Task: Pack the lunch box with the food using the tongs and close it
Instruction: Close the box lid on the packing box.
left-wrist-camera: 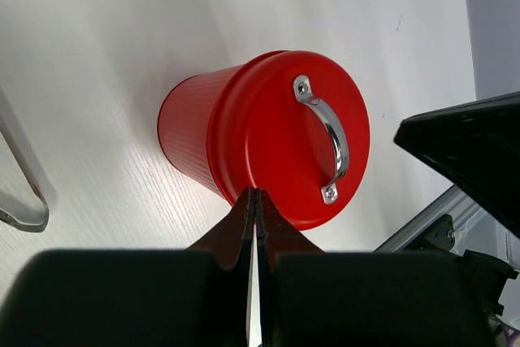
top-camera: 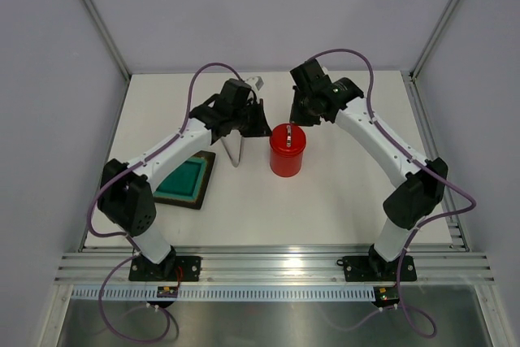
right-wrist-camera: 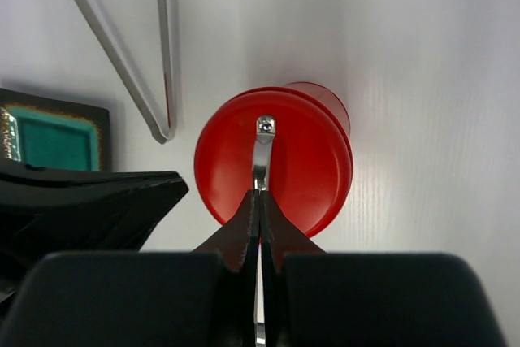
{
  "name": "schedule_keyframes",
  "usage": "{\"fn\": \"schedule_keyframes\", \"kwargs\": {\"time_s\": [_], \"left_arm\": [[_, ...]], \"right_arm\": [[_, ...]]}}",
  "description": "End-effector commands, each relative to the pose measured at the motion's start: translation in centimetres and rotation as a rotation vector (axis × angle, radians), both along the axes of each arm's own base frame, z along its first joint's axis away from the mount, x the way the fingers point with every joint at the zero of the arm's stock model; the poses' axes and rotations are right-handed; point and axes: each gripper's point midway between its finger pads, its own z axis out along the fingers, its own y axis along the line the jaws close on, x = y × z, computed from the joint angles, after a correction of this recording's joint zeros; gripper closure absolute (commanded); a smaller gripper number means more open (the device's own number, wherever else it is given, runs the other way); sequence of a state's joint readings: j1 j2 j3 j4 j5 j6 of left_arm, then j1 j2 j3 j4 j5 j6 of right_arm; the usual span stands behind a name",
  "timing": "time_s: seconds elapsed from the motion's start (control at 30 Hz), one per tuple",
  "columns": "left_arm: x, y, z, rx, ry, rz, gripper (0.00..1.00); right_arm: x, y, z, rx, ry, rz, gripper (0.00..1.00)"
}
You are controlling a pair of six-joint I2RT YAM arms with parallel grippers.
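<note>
Mid-table, lunch box [top-camera: 287, 150] w/ lid [left-wrist-camera: 276, 144] on, tongs [right-wrist-camera: 166, 54] beside; L gripper [left-wrist-camera: 256, 201] & R gripper [right-wrist-camera: 258, 205] shut, empty, next: back L off, open R and go to the lid's handle.

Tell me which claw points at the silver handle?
The right gripper: its shut tips sit over the silver handle on the red lid; the left gripper aims at the lid's edge.
</note>
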State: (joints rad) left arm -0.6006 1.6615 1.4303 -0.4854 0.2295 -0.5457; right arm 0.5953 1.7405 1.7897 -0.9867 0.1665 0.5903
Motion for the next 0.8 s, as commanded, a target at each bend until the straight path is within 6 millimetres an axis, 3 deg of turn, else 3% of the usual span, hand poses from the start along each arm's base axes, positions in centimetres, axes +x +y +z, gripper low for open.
{"fn": "schedule_keyframes", "kwargs": {"time_s": [0.0,0.1,0.3,0.4,0.53,0.6,0.7,0.77], "left_arm": [[0.7,0.4,3.3,-0.015,-0.089,0.021,1.0],[0.8,1.3,3.6,-0.016,-0.093,0.057,1.0],[1.7,6.6,4.0,0.106,-0.168,0.257,1.0],[1.7,8.0,3.7,0.071,-0.15,0.274,1.0],[1.5,8.5,3.2,0.06,-0.125,0.268,1.0],[1.4,8.4,3.0,0.058,-0.121,0.266,1.0],[1.4,7.9,2.8,0.041,-0.116,0.25,1.0],[1.6,7.5,2.6,0.032,-0.113,0.234,1.0]], "right_arm": [[0.2,1.1,2.0,0.044,-0.025,0.042,1.0],[0.1,2.4,1.7,0.04,-0.014,0.073,1.0],[-0.2,4.9,1.1,0.04,-0.012,0.127,1.0],[0.2,5.1,-0.7,0.014,0.015,0.123,1.0],[-0.1,4.9,-4.8,-0.035,0.097,0.118,1.0],[-0.5,4.9,-5.8,-0.044,0.124,0.115,1.0],[-0.7,4.7,-5.0,-0.061,0.106,0.111,1.0],[-0.6,4.3,-2.9,-0.063,0.064,0.104,1.0]]}}
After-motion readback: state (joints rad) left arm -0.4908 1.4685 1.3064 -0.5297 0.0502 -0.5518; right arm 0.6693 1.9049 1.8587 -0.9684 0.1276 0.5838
